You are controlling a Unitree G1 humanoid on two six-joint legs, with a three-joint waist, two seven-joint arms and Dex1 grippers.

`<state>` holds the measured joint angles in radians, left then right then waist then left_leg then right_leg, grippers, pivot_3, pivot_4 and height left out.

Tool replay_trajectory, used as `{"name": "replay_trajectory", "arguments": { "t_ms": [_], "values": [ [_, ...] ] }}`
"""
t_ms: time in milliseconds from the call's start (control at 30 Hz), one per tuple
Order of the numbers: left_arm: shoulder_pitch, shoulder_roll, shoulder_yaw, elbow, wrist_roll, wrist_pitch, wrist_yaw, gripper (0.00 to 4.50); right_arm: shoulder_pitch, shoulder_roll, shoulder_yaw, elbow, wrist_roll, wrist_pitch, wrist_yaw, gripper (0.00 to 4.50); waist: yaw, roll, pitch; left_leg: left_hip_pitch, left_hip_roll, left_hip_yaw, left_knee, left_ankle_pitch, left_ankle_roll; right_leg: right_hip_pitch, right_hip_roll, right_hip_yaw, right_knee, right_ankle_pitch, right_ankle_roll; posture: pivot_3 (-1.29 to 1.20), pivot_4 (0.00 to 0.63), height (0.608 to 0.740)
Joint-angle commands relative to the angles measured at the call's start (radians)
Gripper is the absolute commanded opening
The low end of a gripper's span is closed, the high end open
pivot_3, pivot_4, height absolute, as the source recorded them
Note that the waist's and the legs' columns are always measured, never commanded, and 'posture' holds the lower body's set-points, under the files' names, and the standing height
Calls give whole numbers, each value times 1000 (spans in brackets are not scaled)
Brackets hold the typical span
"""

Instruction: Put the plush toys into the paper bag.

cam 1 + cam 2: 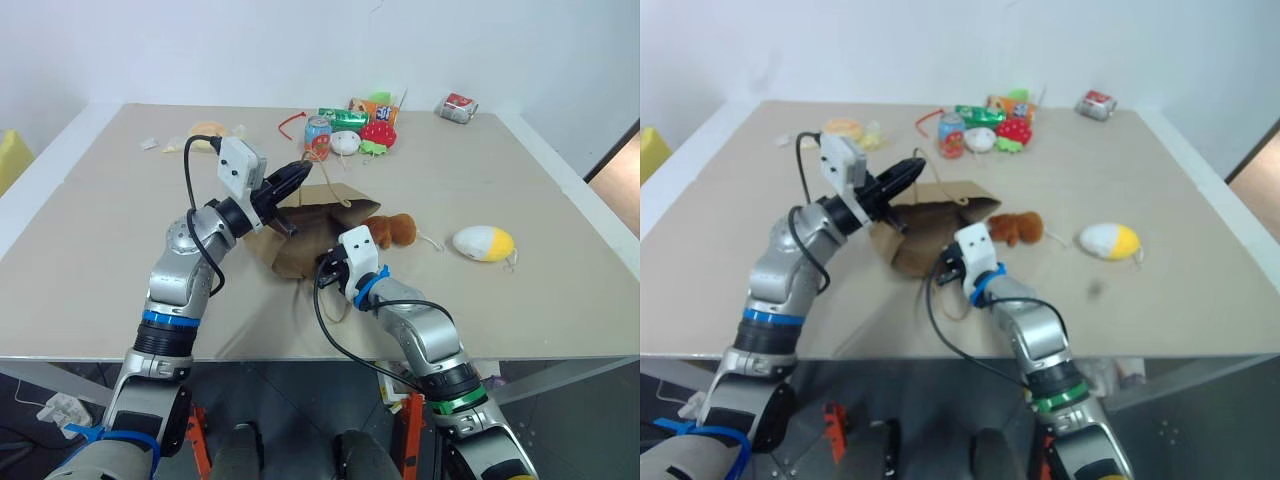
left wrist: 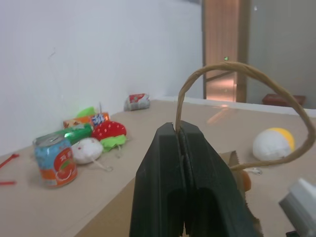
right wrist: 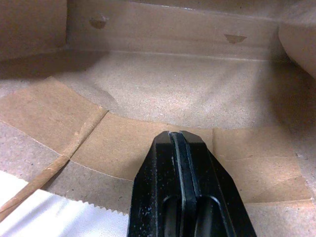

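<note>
The brown paper bag [image 1: 310,240] lies on the table's middle, its mouth turned toward me. My left gripper [image 1: 303,172] is raised over the bag's far side and shut on one cord handle [image 2: 237,66], holding the upper lip up. Lower down, my right gripper [image 1: 325,266] is shut, with its tip at the near lower lip. The right wrist view looks into the bag's interior [image 3: 163,84]; whether paper is pinched does not show. Just right of the bag lies the orange-brown plush toy [image 1: 395,230]. The white-and-yellow egg-shaped plush toy [image 1: 483,243] rests further right.
At the table's far side sit a drink can [image 1: 317,135], a small white round toy [image 1: 345,142], a red strawberry toy [image 1: 378,133], snack packets and a crushed can [image 1: 456,108]. A yellow object [image 1: 205,130] lies far left.
</note>
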<state>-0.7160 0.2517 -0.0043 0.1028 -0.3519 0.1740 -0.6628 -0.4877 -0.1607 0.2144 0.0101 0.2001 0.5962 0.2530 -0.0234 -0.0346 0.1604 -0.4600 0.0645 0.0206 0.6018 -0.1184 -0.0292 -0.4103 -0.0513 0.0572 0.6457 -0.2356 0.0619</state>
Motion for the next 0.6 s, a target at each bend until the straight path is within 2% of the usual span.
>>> {"name": "replay_trajectory", "arguments": {
  "t_ms": [33,267,600],
  "values": [
    [49,-6,-49,-159,25,-203,-86,0,3,10,-30,-26,-7,-8,-2,28,0,0,0,0,0,0,0,0,0,0,0,0,0,0,0,0,150,740],
    [110,11,-80,-180,82,-398,-143,0,-1,9,-38,-17,-15,-7,14,28,0,0,0,0,0,0,-1,0,0,0,0,0,0,0,-1,0,150,740],
    [63,-27,-47,-147,122,-548,-76,0,-3,3,-46,-15,-15,0,33,28,0,0,0,0,0,0,-1,0,0,0,0,0,0,0,-1,0,150,740]
  ]
}}
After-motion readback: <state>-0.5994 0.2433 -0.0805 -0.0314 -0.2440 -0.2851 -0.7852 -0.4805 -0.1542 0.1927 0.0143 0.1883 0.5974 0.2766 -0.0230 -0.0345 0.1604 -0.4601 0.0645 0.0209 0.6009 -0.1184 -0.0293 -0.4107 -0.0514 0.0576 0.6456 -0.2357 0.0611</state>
